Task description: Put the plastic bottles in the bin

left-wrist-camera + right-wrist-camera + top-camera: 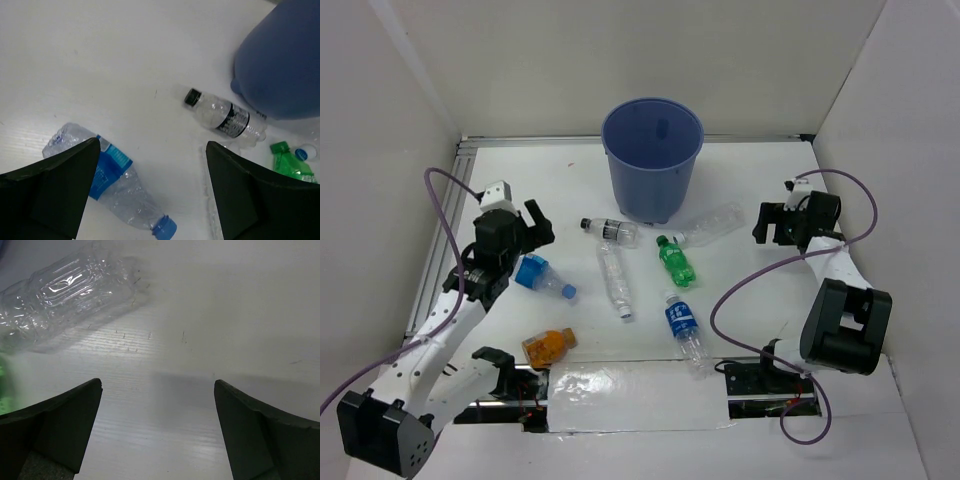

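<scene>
- The white bench (570,170) carries everything, with white panels on three sides.
- The bin (652,160), a round blue bucket, stands upright at the far middle with its mouth open to the top camera.
- A crinkled clear sheet (635,398) lies at the near edge between the two arm bases.
- The left hand (538,224) hangs over the left of the bench, its fingers spread wide and holding nothing.
- The right hand (763,222) is right of the bin, equally wide and empty, and points toward the ribbed clear bottle (712,223).
- Seven plastic bottles lie on their sides on the bench, all outside the bin.
- The ribbed clear bottle is near the foot of the bin on its right.
- The black-capped bottle (610,231) lies close to the foot of the bin on its left.
- The long clear bottle (613,280) and the green bottle (674,260) lie side by side in the middle, apart from each other.
- The blue-labelled bottle (683,325) lies nearer the arms.
- The blue-wrapped bottle (542,276) is just beside the left hand.
- The orange bottle (549,344) is near the left arm's base.
- The left wrist view shows the black-capped bottle's dark label and the bin wall rising right behind it. It misses the orange and blue-labelled bottles.
- The right wrist view shows only the ribbed clear bottle and a green blur at its left edge.
</scene>
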You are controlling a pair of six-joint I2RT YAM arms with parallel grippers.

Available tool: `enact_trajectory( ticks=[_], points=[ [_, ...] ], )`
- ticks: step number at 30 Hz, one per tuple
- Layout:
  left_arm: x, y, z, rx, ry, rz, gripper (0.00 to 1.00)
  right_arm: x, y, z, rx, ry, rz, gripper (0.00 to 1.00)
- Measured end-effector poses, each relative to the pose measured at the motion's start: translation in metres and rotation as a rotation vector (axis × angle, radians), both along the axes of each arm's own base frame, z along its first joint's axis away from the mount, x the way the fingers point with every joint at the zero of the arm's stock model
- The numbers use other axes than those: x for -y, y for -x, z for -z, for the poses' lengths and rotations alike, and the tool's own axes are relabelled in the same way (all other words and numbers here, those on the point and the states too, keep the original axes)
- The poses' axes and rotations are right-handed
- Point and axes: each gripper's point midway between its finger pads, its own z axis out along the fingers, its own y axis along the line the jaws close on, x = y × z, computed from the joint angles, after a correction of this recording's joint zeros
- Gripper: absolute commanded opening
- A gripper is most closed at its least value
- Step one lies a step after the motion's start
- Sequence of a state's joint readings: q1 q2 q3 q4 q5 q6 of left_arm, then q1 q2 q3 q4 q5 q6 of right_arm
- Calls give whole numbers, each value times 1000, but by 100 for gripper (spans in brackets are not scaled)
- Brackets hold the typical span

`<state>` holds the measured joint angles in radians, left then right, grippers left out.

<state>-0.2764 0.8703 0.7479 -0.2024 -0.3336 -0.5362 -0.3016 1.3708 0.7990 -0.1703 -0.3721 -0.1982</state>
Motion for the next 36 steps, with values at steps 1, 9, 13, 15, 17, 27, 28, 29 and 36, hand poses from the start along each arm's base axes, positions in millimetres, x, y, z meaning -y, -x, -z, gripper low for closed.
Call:
enact_trajectory(
  ticks=[1,9,13,15,17,27,28,29,36],
  points=[
    [2,2,9,-36,10,0,100,1,0,0,-1,-1,3,100],
    [14,25,48,-245,123,-70,89,14,4,2,-11,-20,32,100],
    [23,34,64,-318,202,-140,37,24,8,2,-2,-62,-4,24],
    [23,35,74,-352,223,-181,52,29,7,2,-8,-92,-3,34],
    [22,37,90,-412,233,-239,92,27,7,4,-15,-114,-16,69],
    [13,30,143,-589,202,-488,100,-3,6,9,-38,-155,-116,97],
    [13,28,149,-605,195,-498,100,-8,5,9,-42,-157,-130,97],
    [13,26,154,-622,185,-507,100,-13,5,10,-46,-157,-142,97],
    [15,25,189,-724,129,-523,29,-39,0,4,-43,-142,-230,89]
  ],
)
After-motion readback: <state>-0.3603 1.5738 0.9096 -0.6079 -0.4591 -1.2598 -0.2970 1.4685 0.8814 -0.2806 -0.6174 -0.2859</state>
